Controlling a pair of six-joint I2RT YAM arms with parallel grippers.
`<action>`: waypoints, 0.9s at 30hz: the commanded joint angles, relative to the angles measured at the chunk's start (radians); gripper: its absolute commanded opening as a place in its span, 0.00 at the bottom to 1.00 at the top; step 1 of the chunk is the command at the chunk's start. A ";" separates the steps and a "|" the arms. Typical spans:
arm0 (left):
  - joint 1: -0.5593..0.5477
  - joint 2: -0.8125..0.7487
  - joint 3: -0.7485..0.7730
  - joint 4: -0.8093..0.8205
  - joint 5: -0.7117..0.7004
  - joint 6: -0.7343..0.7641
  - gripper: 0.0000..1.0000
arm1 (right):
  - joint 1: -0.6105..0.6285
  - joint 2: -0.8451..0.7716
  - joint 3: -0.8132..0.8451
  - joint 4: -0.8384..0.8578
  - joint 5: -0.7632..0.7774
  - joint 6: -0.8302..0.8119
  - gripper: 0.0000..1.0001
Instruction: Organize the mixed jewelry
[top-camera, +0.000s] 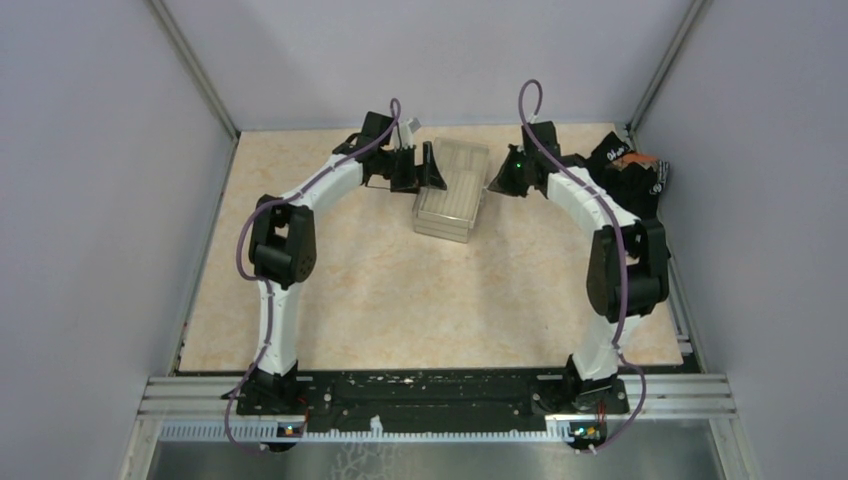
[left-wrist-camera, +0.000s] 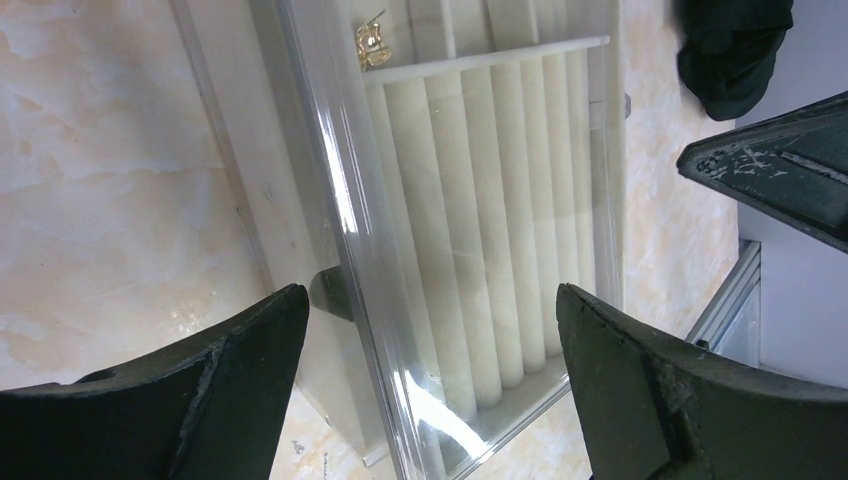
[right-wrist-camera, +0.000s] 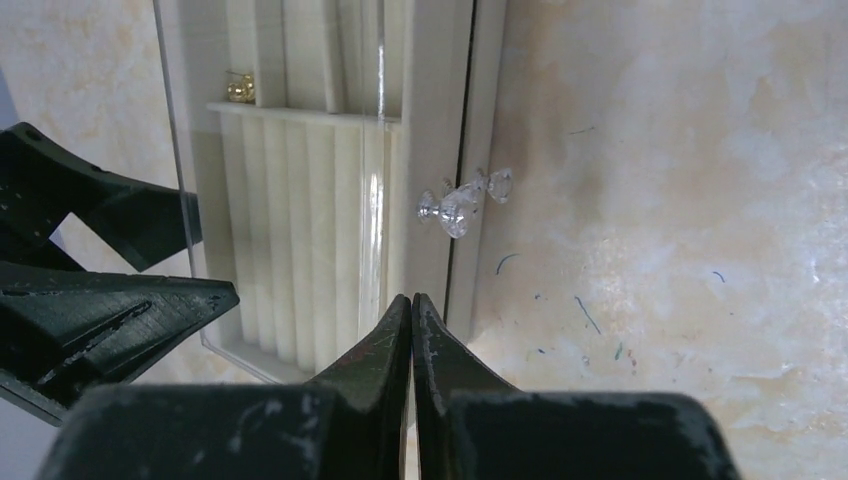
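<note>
Beige tray (top-camera: 455, 195) set at twelve o'clock on the table (top-camera: 400, 300), left gripper (left-wrist-camera: 430, 292) at its nine o'clock, jaws spread wide, right gripper (right-wrist-camera: 411, 298) at three o'clock, fingers pressed together, small gold jewelry piece (left-wrist-camera: 372, 42) lodged in a tray compartment, black cloth (top-camera: 625, 170) heaped at two o'clock.

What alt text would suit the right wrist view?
The shut right end effector hovers beside a beige tray with ridged slots. A small gold piece sits in a compartment beyond the slots; clear knobs stick out from the tray's side.
</note>
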 joint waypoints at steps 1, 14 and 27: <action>-0.009 -0.016 0.045 0.004 0.030 0.015 0.99 | 0.009 0.030 0.022 0.075 -0.052 0.030 0.00; -0.010 -0.024 0.041 0.014 0.034 0.001 0.99 | 0.048 0.101 0.069 0.115 -0.110 0.042 0.00; 0.025 -0.208 0.205 -0.102 -0.202 0.100 0.99 | -0.096 -0.150 0.294 -0.255 0.232 -0.175 0.58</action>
